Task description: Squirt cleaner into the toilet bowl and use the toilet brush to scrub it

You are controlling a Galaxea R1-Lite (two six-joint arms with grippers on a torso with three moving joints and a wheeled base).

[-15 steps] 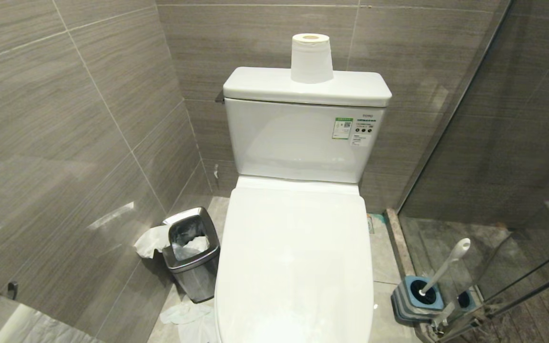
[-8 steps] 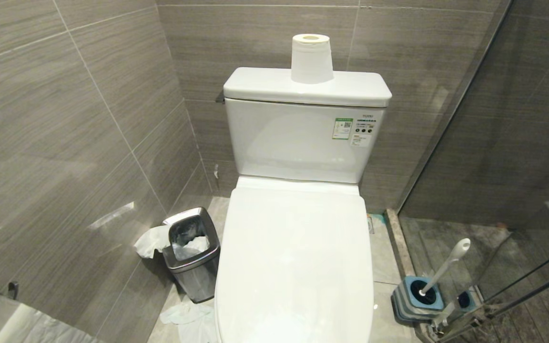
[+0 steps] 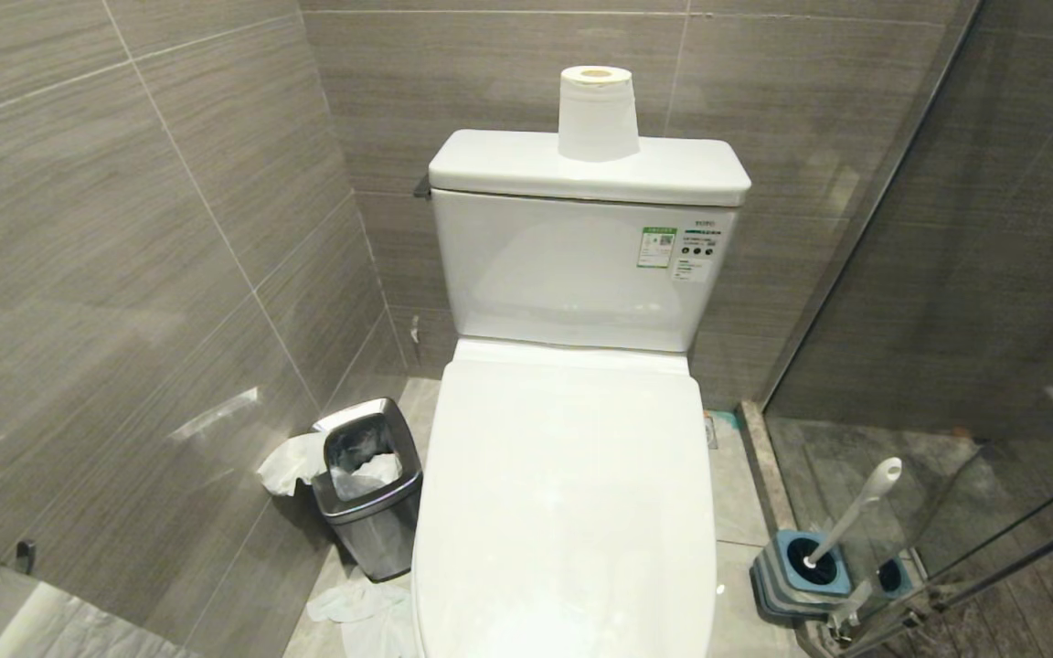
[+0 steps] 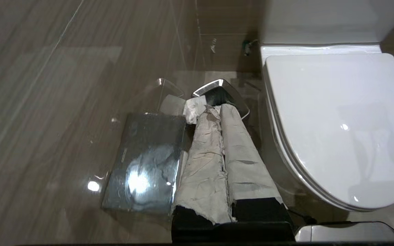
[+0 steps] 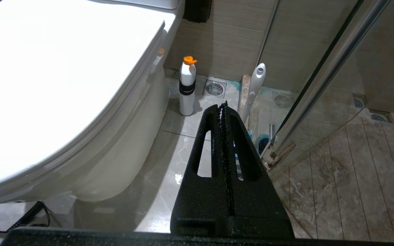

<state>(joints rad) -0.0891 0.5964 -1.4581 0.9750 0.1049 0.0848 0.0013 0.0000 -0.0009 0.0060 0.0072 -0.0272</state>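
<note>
Left gripper (image 4: 214, 112) pinched closed, empty, near bin (image 4: 233, 94) | right gripper (image 5: 222, 109) closed too, empty | toilet bowl (image 3: 563, 493) lid down | toilet brush (image 3: 846, 516) in holder (image 3: 787, 571)

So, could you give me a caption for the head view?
Closed toilet bowl, paper roll on tank, steel bin left, toilet brush in its holder right.
</note>
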